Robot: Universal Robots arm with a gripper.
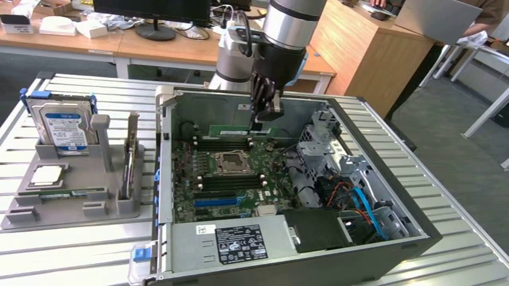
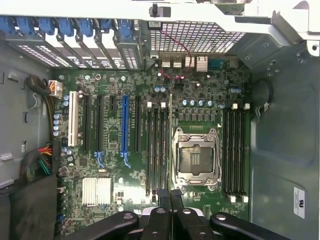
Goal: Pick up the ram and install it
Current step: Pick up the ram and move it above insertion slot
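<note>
Green board in the grip: I've got the ram (image 1: 237, 131) clamped in the gripper (image 1: 265, 121), fingers closed on its thin upper edge. It hangs level, long side across, inside the open computer case (image 1: 374, 253). On the exterior view I read it at twelve o'clock of the processor socket (image 1: 230, 159), right over the far bank of memory slots (image 1: 226, 143). I can't tell from here whether its lower edge touches a slot. The near bank (image 1: 230, 182) sits at six o'clock of that socket. On the wrist camera I'm looking straight down on the motherboard (image 2: 115, 150), and the gripper (image 2: 170, 196) has its black fingertips (image 2: 163, 200) drawn almost together, only a sliver between them, with the socket lying between two banks of slots. Back on the exterior view, the arm (image 1: 282, 36) stands over the case at twelve o'clock. At nine o'clock of the case, on the slatted metal table (image 1: 80, 253), there's the grey holder (image 1: 71, 208). It has the blue-labelled hard drive (image 1: 65, 128) upright at its eleven o'clock, the square silver processor chip (image 1: 46, 174) flat at nine, and a second stick (image 1: 129, 161) standing on edge at its six o'clock side, well apart from the gripper.
</note>
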